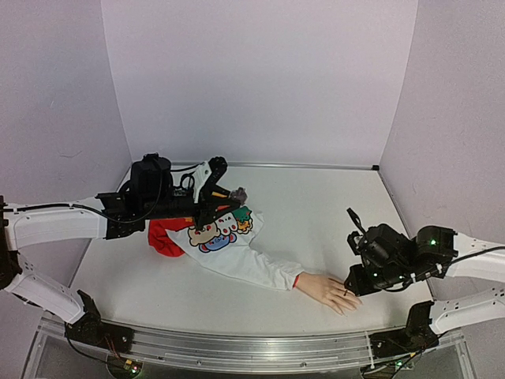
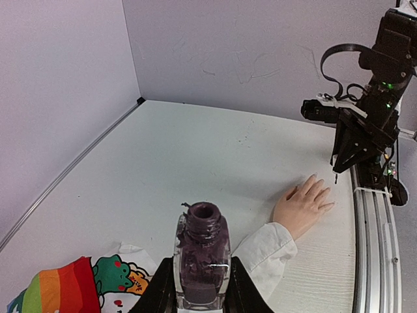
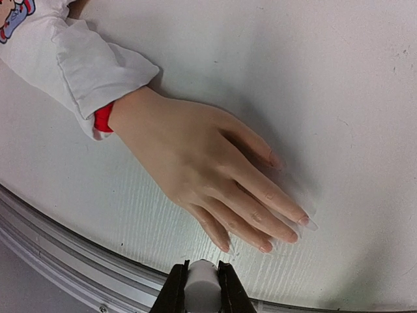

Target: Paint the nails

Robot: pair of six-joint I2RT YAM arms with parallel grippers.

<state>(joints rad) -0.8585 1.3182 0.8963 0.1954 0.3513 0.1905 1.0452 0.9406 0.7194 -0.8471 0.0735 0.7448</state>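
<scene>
While the nails (image 3: 304,222) are this small, the step in hand, judged to be bringing polish to one nail, calls for a slow, light approach along the finger, not across it. The stroke should run from the nail's base to its tip and stay off the skin.

The mannequin hand (image 3: 189,156) lies palm down, flat on the worktop (image 1: 316,213), right of centre and near the front rail (image 3: 78,261). Its long axis runs from the white sleeve (image 3: 85,72) to the fingertips and points obliquely toward the right arm. The nails face upward at that end. Whether any nail is already coated cannot be told with confidence.

The right tool (image 3: 202,268) pinches a pale cap (image 3: 202,287), poised just beside the fingertips. The brush is hidden in the right wrist view. A thin dark sliver under the tool in the left wrist view may be it.

The left tool (image 2: 202,287) is clamped on an open bottle (image 2: 203,248) of dark polish, held upright. It is well apart from the hand, near the printed garment (image 1: 217,233).
</scene>
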